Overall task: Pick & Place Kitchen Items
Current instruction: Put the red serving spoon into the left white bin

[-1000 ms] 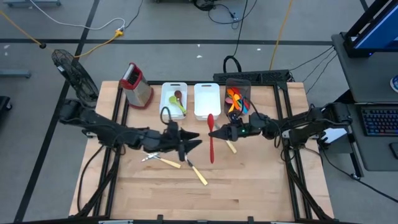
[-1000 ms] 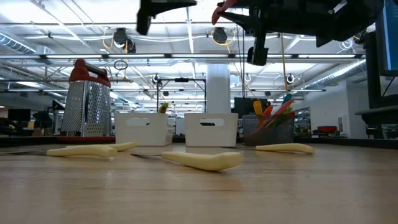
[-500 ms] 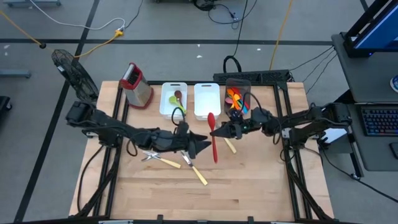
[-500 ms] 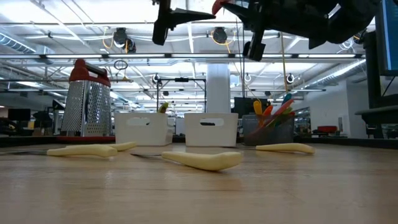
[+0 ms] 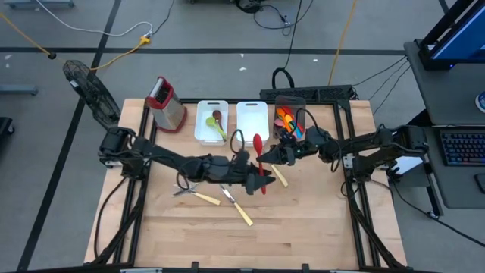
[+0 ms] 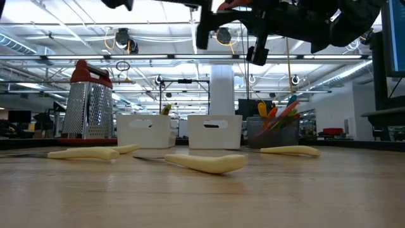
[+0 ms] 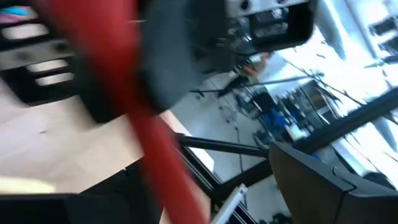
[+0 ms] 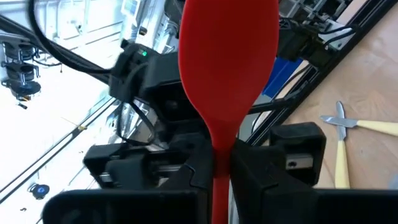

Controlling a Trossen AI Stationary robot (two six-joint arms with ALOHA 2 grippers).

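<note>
A red spoon (image 5: 258,152) hangs high above the table's middle, bowl toward the far edge, with my right gripper (image 5: 267,161) shut on it from the right. My left gripper (image 5: 262,182) reaches in from the left and stands open at the handle's near end (image 5: 264,189). The red handle (image 7: 155,143) crosses close in front of the left wrist camera; whether the left fingers touch it, I cannot tell. Four yellow-handled utensils (image 5: 198,196) (image 5: 239,209) (image 5: 280,177) lie flat on the wood. My right gripper pinches the red spoon's neck (image 8: 219,158), just below the bowl, between its two fingers. The fingers come about level from the table's right and lie across the handle. The spoon is lifted clear of the table.
Along the far edge stand a red-topped box grater (image 5: 168,106), a white bin (image 5: 203,130) with a green and a brown spoon, a second white bin (image 5: 251,121) and a dark bin (image 5: 290,102) of coloured utensils. Bare wood lies toward the near edge.
My left gripper has gone toward the table's right edge, rolling as it went, and now stands at the red spoon's handle end. My right gripper keeps the spoon held in nearly the same place.
</note>
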